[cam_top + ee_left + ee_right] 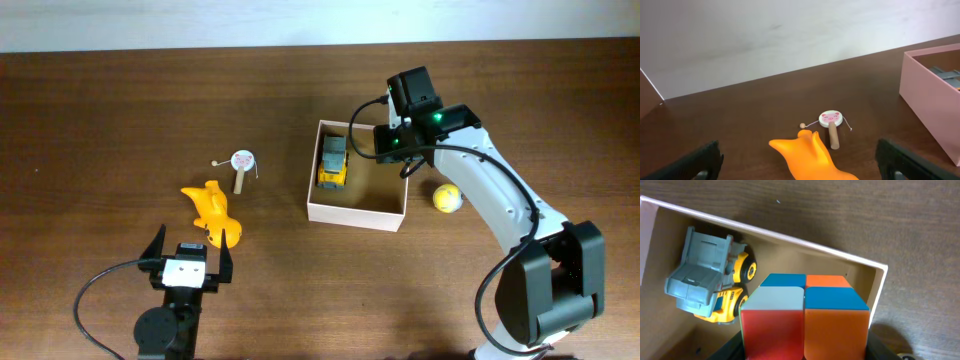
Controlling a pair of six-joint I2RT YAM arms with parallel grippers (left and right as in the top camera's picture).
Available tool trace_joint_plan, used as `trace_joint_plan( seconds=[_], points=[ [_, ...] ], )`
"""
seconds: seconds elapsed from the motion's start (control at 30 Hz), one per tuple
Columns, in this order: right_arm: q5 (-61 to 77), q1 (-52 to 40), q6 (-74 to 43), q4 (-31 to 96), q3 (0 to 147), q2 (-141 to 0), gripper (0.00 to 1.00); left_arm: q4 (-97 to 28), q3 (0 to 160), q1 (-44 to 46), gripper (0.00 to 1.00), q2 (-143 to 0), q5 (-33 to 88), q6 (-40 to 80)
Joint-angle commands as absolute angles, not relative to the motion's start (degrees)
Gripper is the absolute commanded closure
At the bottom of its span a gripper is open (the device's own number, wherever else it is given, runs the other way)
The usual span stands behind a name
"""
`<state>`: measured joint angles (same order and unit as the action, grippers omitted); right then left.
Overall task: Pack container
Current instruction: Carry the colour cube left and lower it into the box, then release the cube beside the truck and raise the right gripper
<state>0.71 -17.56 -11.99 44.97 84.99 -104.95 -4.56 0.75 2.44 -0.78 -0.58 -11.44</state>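
Note:
The container (356, 213) is a shallow white-walled box with a tan floor at the table's middle; it also shows in the right wrist view (810, 247) and at the right edge of the left wrist view (927, 95). A yellow and grey toy truck (332, 161) lies inside it (712, 282). My right gripper (400, 160) hangs over the box's right part, shut on a colour cube (804, 315) with red, orange, blue and white faces. My left gripper (190, 262) is open and empty, just in front of an orange toy (214, 210) that lies between its fingers in the left wrist view (812, 160).
A small pig-face rattle drum on a wooden stick (241, 166) lies left of the box, also in the left wrist view (831, 125). A yellow ball (447, 198) rests right of the box, beside the right arm.

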Motion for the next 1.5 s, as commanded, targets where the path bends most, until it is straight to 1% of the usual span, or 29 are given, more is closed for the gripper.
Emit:
trace_joint_plan(
  seconds=[0.0, 0.13, 0.2, 0.23, 0.3, 0.37, 0.43, 0.53, 0.63, 0.67, 0.73, 0.83, 0.9, 0.97, 1.03, 1.17, 1.33, 1.47],
  points=[
    [-0.3, -18.04, -16.1, 45.69, 85.67, -105.32, 0.52, -4.78, 0.51, 2.35, 0.01, -0.34, 0.03, -12.32],
    [-0.71, -18.04, -20.49, 46.26, 85.38, -105.32, 0.52, -4.78, 0.51, 2.35, 0.01, -0.36, 0.03, -12.29],
    [-0.69, -18.06, -20.51, 46.22, 85.38, -105.34, 0.53, -4.78, 0.51, 2.35, 0.01, -0.34, 0.03, -12.32],
    [-0.69, -18.06, -20.51, 46.22, 85.38, -105.34, 0.5, -4.78, 0.51, 2.35, 0.01, -0.34, 0.03, -12.32],
    [-0.69, -18.04, -20.47, 46.22, 85.38, -105.34, 0.35, -4.78, 0.51, 2.35, 0.01, -0.34, 0.05, -12.32],
    [-0.69, -18.04, -20.45, 46.24, 85.38, -105.34, 0.3, -4.78, 0.51, 2.35, 0.01, -0.36, 0.03, -12.32],
    [-0.71, -18.04, -20.45, 46.22, 85.38, -105.34, 0.28, -4.78, 0.51, 2.35, 0.01, -0.34, 0.03, -12.32],
    [-0.64, -18.04, -20.36, 46.13, 85.38, -105.34, 0.28, -4.78, 0.51, 2.35, 0.01, -0.36, 0.03, -12.32],
    [2.52, -18.06, -17.39, 45.34, 85.38, -105.34, 0.29, -4.78, 0.51, 2.35, 0.01, -0.34, 0.05, -12.32],
    [3.92, -18.06, -16.34, 45.08, 85.38, -105.34, 0.32, -4.78, 0.51, 2.35, 0.01, -0.34, 0.03, -12.32],
    [5.96, -18.06, -15.2, 44.53, 85.38, -105.34, 0.45, -4.78, 0.51, 2.35, 0.01, -0.34, 0.05, -12.32],
    [7.64, -18.39, -13.72, 44.71, 85.38, -105.34, 0.58, -4.78, 0.51, 2.35, 0.01, -0.34, 0.03, -12.32],
    [8.03, -19.16, -13.74, 45.25, 85.38, -105.38, 0.7, -4.78, 0.51, 2.35, 0.01, -0.34, 0.03, -12.32],
    [8.03, -20.12, -13.76, 45.65, 85.25, -105.38, 0.78, -4.78, 0.51, 2.35, 0.01, -0.34, 0.03, -12.32],
    [8.78, -21.37, -13.82, 45.65, 84.84, -105.38, 0.83, -4.78, 0.51, 2.35, 0.01, -0.34, 0.05, -12.32],
    [10.02, -24.16, -14.0, 45.67, 83.74, -105.38, 0.88, -4.78, 0.51, 2.35, 0.01, -0.34, 0.03, -12.32],
    [9.89, -28.14, -14.04, 46.44, 79.2, -105.38, 0.91, -4.78, 0.51, 2.35, 0.01, -0.34, 0.03, -12.32],
    [9.23, -28.49, -15.49, 46.52, 74.72, -105.38, 0.95, -4.78, 0.51, 2.35, 0.01, -0.34, 0.05, -12.32]
  ],
)
